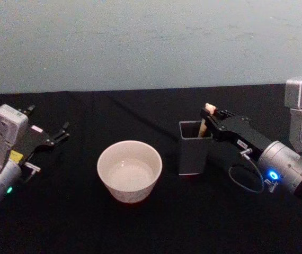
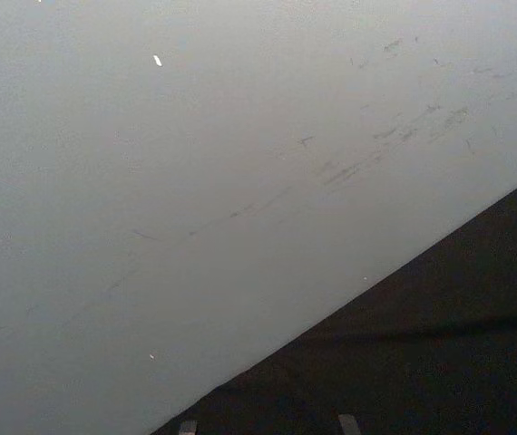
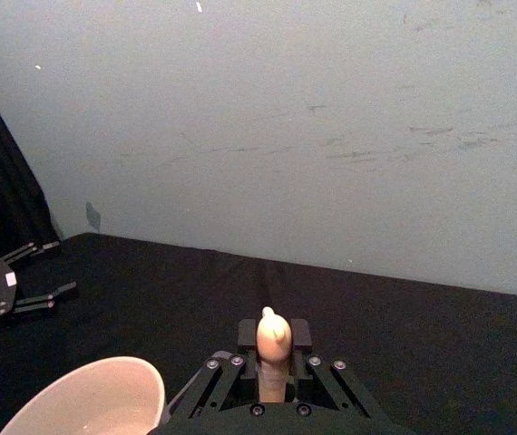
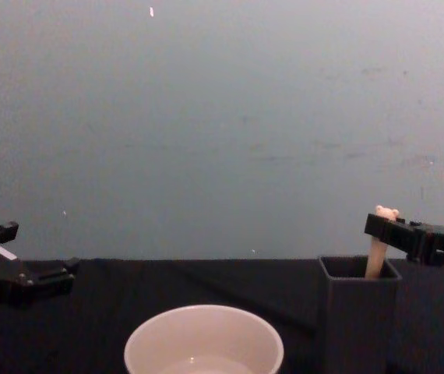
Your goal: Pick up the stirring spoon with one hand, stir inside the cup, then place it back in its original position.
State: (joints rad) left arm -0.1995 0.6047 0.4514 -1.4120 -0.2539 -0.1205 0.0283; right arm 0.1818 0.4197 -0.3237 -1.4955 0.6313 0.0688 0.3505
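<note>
The left hand (image 1: 49, 135) hovers over the left side of the black desk (image 1: 140, 227), its dark fingers (image 1: 62, 130) spread apart with nothing between them, pointing toward the desk's far edge. It stands well apart from the cup and touches none of the task's things. The chest view shows it at the left, fingers likewise open (image 4: 47, 279).

The cup (image 1: 130, 170), wide, round and cream-white, stands on the desk near the middle, closer to the front edge than the holder. Its inside shows pale and smooth.

Just to the cup's right, near it but not touching, stands the dark grey square holder (image 1: 193, 148), upright. The stirring spoon (image 1: 206, 119) stands in it, its pale handle rising from the holder's right far corner with the bear head above the rim. Its bowl is hidden inside the holder.

The right hand (image 1: 210, 117) reaches in from the desk's right side, a little above the holder's top. Its fingers are pressed in on the spoon's handle just below the bear head, as the right wrist view shows, with the handle (image 3: 273, 349) upright between the black finger pads (image 3: 300, 337). The chest view shows the bear head (image 4: 385, 213) standing just above the hand
</note>
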